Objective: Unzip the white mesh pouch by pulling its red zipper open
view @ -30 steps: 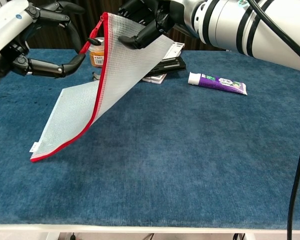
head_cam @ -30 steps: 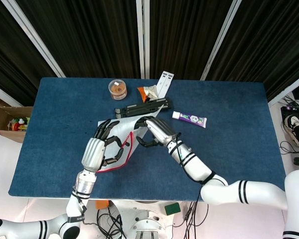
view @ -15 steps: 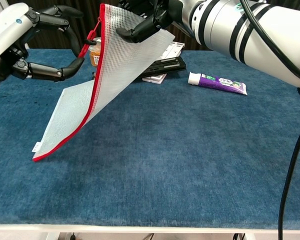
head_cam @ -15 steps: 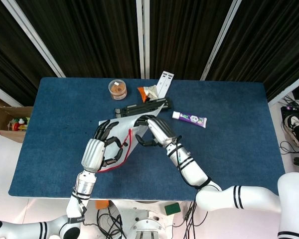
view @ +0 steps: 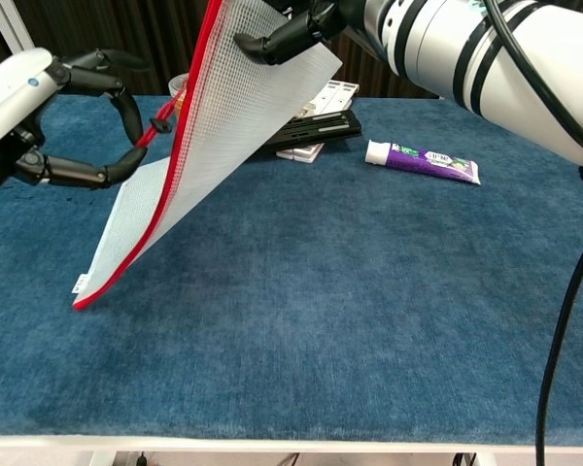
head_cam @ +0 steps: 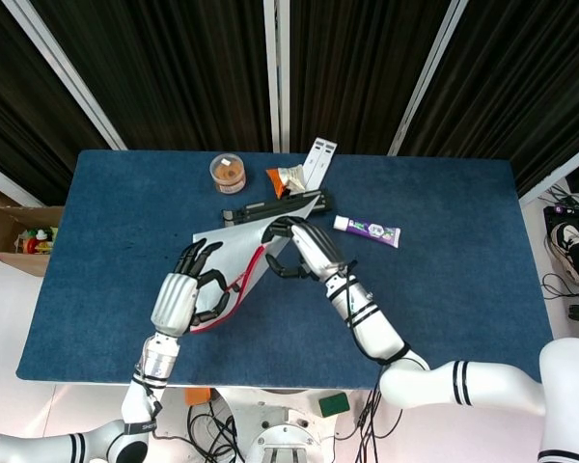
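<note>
The white mesh pouch (view: 223, 107) is held aloft over the tabletop's (view: 369, 291) left half, pinched at its upper edge by the right hand (head_cam: 294, 249). The zipper pull (view: 161, 127) appears to be nipped between the left hand's (view: 49, 131) fingers (view: 97, 173). That hold looks slight; a slip could be caused by an off-line tug.

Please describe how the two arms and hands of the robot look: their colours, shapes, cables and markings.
Both arms are glossy white tubes with black bands near the joints. The left hand and right hand have white backs and black segmented fingers. A black cable hangs along the right arm, and thin black cords wrap its forearm.
</note>
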Controlling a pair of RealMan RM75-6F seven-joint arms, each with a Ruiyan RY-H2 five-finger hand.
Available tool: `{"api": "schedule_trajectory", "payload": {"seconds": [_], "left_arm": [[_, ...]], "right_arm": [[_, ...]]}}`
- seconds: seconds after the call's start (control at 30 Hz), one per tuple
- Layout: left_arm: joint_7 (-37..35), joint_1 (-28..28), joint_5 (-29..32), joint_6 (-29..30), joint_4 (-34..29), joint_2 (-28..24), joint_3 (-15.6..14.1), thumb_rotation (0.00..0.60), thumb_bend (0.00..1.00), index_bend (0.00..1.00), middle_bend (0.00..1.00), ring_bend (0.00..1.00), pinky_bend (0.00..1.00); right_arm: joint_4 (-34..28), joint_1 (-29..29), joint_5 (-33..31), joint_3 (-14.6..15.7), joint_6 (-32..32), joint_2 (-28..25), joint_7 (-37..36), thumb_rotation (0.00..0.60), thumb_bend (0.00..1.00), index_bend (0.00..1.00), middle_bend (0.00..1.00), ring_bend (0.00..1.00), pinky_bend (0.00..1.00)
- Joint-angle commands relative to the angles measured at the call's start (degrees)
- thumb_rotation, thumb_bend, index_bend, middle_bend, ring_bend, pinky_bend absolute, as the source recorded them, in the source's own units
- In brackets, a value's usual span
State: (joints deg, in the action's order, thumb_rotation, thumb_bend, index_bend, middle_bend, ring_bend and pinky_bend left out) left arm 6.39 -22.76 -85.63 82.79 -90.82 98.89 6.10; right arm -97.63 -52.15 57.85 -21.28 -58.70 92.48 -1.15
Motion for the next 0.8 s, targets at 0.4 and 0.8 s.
{"api": "schedule_trajectory", "payload": {"seconds": [0.4,0.8], "left_arm": [[1.49,4.03,3.01,0.17,5.78,-3.00,-1.76,0.600,0.40,0.66,0.11,0.00,0.08],[1.09,6.49,8.61,-2.62,11.28,-4.98,-0.91,0.600,0.40,0.66,0.11,0.00,0.08]], "right_arm": [[-0.70,3.33,3.78,-0.32,-0.19,-3.55,-5.06,0.600,0.57,0.82,0.44,0.24,0.26],[-1.07,6.51,7.72,1.04,0.76,-7.60,-10.47,0.600,0.57,0.83,0.44,0.24,0.26]]}}
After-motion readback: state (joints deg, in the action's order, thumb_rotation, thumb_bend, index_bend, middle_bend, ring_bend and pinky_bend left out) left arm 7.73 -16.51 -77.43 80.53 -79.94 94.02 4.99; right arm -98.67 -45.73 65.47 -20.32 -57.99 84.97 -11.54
